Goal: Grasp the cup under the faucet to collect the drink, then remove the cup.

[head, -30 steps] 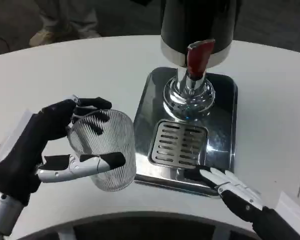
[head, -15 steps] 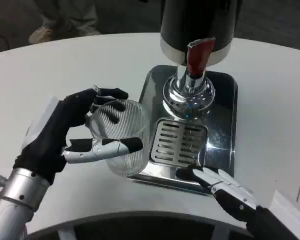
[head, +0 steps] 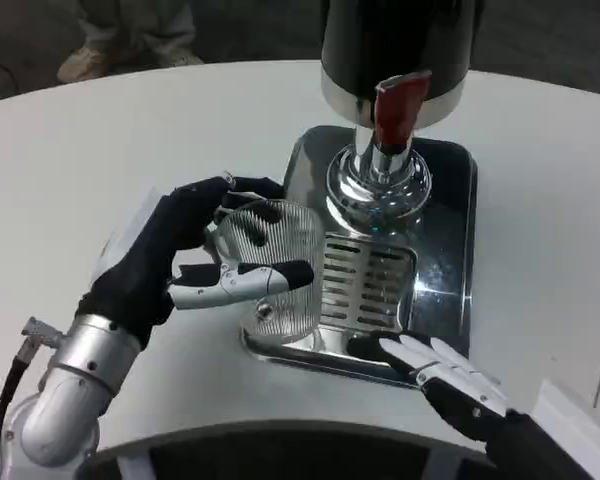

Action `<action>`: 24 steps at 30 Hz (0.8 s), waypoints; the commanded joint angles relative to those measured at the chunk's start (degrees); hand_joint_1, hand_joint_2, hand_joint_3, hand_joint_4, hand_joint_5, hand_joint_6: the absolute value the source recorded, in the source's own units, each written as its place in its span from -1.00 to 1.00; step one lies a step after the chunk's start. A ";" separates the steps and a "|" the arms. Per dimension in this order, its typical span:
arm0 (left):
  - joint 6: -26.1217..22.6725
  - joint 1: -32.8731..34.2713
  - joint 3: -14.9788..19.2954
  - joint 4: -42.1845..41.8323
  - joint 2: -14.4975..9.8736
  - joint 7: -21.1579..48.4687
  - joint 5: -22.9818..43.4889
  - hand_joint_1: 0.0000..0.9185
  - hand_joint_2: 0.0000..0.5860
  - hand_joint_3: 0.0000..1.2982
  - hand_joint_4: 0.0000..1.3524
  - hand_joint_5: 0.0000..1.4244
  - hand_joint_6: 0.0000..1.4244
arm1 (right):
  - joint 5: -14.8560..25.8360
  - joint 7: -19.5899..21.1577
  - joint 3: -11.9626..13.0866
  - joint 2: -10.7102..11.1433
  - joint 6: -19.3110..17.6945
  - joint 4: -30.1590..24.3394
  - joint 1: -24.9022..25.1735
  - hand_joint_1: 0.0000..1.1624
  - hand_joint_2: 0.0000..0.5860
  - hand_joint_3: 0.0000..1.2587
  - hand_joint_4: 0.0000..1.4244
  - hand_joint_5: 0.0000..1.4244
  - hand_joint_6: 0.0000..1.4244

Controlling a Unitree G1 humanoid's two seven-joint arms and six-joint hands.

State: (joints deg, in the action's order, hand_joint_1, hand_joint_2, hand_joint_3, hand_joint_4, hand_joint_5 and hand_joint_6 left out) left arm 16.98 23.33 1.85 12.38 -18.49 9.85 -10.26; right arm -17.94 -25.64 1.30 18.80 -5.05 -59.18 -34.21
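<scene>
My left hand [head: 185, 255] grips a clear ribbed cup [head: 275, 275], held above the left edge of the steel drip tray [head: 445, 255], just left of the slotted grate [head: 365, 285]. The dispenser [head: 395, 50] stands at the back of the tray, with a red lever [head: 398, 108] and its chrome faucet base [head: 378, 190] below. The cup is left of and nearer than the faucet. My right hand [head: 450, 385] rests at the tray's front edge with its fingers apart, holding nothing.
The round white table [head: 130, 130] stretches to the left and behind. A white object [head: 585, 425] shows at the lower right corner. A person's shoes [head: 120, 40] are on the floor beyond the table's far edge.
My left hand has carried the cup to the right and forward, from over the bare table to over the tray's left edge. The right hand has shifted slightly left along the tray front.
</scene>
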 commanded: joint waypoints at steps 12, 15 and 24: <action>5.37 7.31 -3.51 9.37 0.03 -5.48 -4.55 0.43 -0.97 0.19 0.31 0.48 0.32 | 0.04 0.41 0.27 -0.33 -1.68 -0.82 -2.13 0.04 0.60 -0.79 -0.90 -1.00 -0.99; 5.93 8.41 -4.36 10.21 0.19 -6.89 -6.17 0.42 -0.97 0.20 0.31 0.48 0.32 | 0.11 0.46 0.28 -0.36 -1.84 -0.82 -2.43 0.04 0.59 -0.79 -0.90 -1.00 -0.98; 6.46 9.52 -6.89 9.51 1.88 -13.05 -11.40 0.42 -0.96 0.22 0.31 0.50 0.32 | 0.97 0.98 1.57 -0.74 -3.12 -0.82 -4.17 0.03 0.59 -0.79 -0.90 -1.00 -0.98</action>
State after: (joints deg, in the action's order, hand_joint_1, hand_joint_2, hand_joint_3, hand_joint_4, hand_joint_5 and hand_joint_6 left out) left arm 21.84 31.97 -4.50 22.70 -17.20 -1.30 -20.96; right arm -17.70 -25.44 2.16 18.45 -6.59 -59.18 -36.87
